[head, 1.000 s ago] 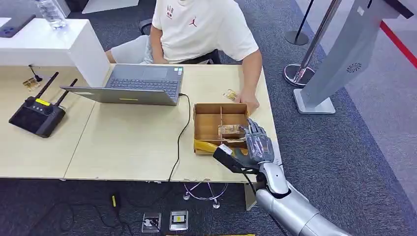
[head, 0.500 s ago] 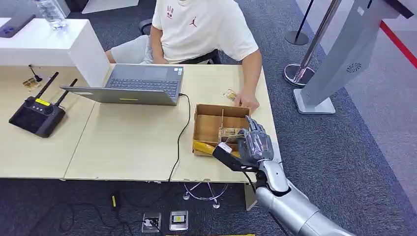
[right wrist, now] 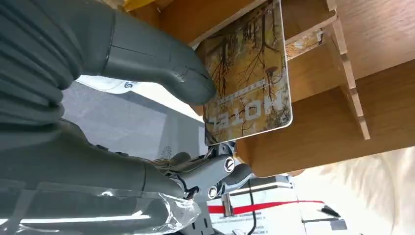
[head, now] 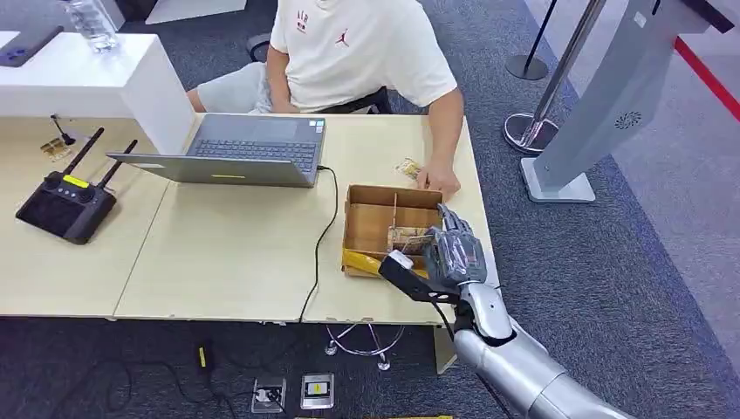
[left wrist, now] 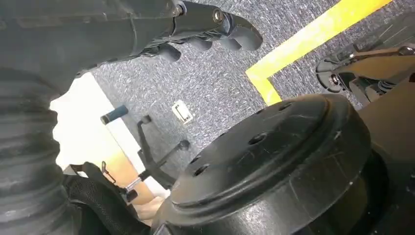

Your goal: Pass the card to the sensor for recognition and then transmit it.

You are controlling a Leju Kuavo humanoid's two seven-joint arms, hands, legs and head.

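So far only the pickup is done: right hand (head: 454,255) pinches the card (right wrist: 247,81) between thumb and fingers just over the wooden tray (head: 365,229) at the tabletop's 4 o'clock corner; sensor pass and handover remain; left hand (left wrist: 205,24) hangs open, holding nothing.

The right arm (head: 510,362) is a smooth silver tube that narrows toward the wrist, where a black block-shaped camera mount (head: 408,278) juts out to the left. The right hand (head: 454,251) has dark grey fingers under a clear plastic wrap. Close up, its thick thumb (right wrist: 161,68) is matte grey beside a ribbed grey cover (right wrist: 34,54), with silver screws (right wrist: 228,165) at the metal finger links. The left hand (left wrist: 195,24) has dark, rounded fingers.
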